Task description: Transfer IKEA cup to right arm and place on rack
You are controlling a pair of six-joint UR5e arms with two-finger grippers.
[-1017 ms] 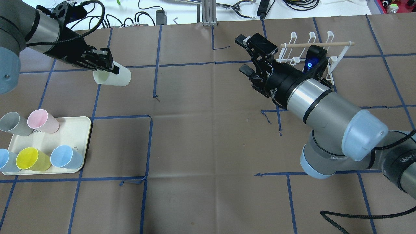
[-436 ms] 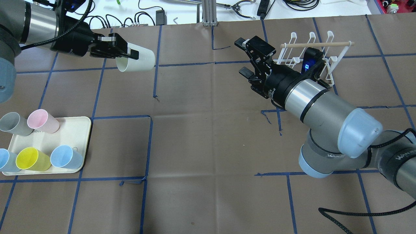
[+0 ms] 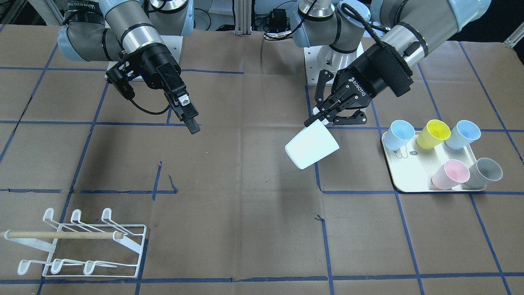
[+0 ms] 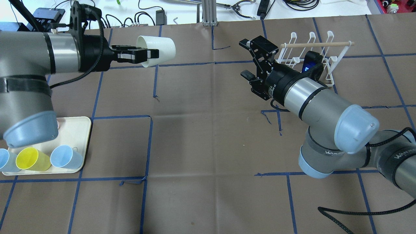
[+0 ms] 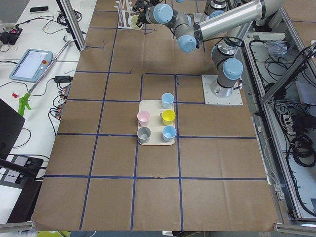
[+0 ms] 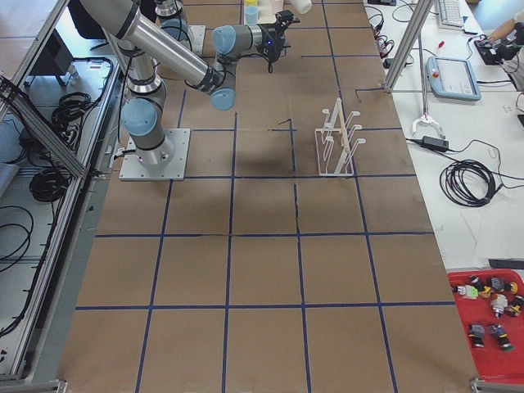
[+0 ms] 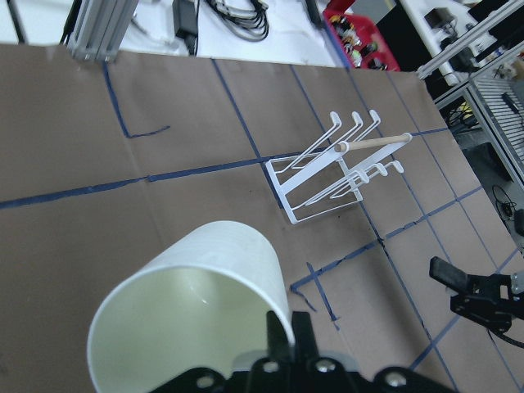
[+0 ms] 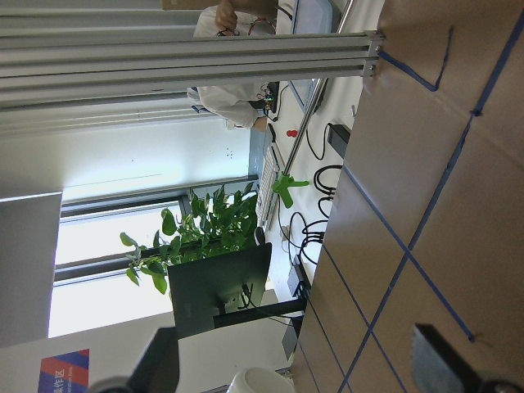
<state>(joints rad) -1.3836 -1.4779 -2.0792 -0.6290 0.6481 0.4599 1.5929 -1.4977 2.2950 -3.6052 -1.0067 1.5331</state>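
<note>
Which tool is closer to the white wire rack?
Right. The right tool, open, hovers on the same side as the white wire cup rack with a wooden dowel; the left tool, holding a white plastic cup, is on the opposite side.

White cup [image 3: 312,146]; white rack [image 3: 130,246], pale wooden dowel [image 3: 61,235]; cream tray [image 3: 413,176]: yellow cup [image 3: 433,133], pink cup [image 3: 450,174], grey cup [image 3: 485,172], two blue cups [image 3: 400,134]; brown table [image 3: 245,246], blue tape grid [image 3: 204,280].

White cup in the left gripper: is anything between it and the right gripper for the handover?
Nothing visible. Only bare table paper lies between the white cup and the open right gripper; the rack stands beyond that gripper.
</note>
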